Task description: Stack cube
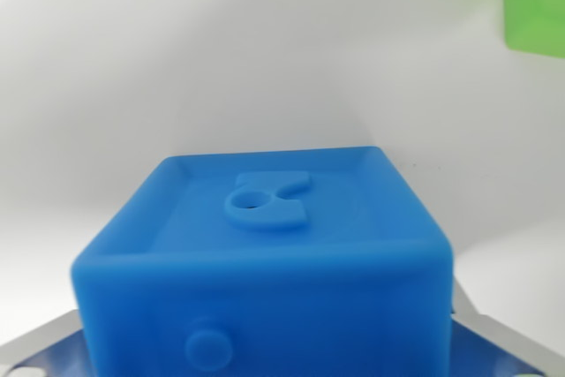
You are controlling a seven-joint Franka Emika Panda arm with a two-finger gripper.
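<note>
Blue cube [265, 280] fills the near centre of the wrist view, sitting close under the camera with its top face tilted into sight. That face carries a raised rim around its edge and a small embossed shape with a hole near its middle, while the near side shows a round stud low down. At the bottom left and bottom right corners, grey metal parts of the gripper [265, 368] flank the cube, touching or just beside its lower sides; whether the jaws are clenched on it cannot be told from this angle. White surface [221, 59] stretches away behind. At the far right, a green block [535, 2] sits well apart, cut off by the frame.
</note>
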